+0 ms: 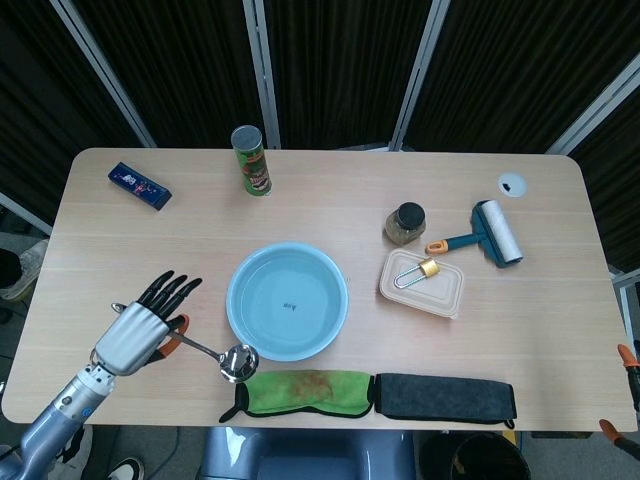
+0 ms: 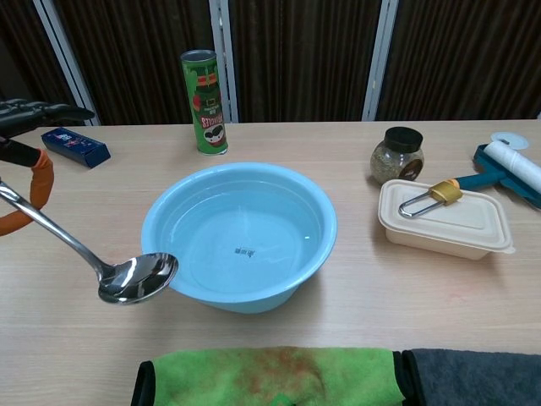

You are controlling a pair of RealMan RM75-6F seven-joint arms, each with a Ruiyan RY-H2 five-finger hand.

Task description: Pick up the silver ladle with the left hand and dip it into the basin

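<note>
Padlock (image 1: 428,268) (gold) atop lidded box (image 1: 421,283)

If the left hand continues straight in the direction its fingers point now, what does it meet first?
The left hand points up-right, and that line seems to pass just left of the basin, so the way looks free across the table; depth is unclear.

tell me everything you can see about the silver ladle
The silver ladle looks like polished metal: a round, shiny bowl on a long thin stem, with a plain metal handle end. The left hand holds it by the stem. It is tilted, bowl end lowest, lifted off the table, beside the near-left rim of the blue basin, not yet inside it.
</note>
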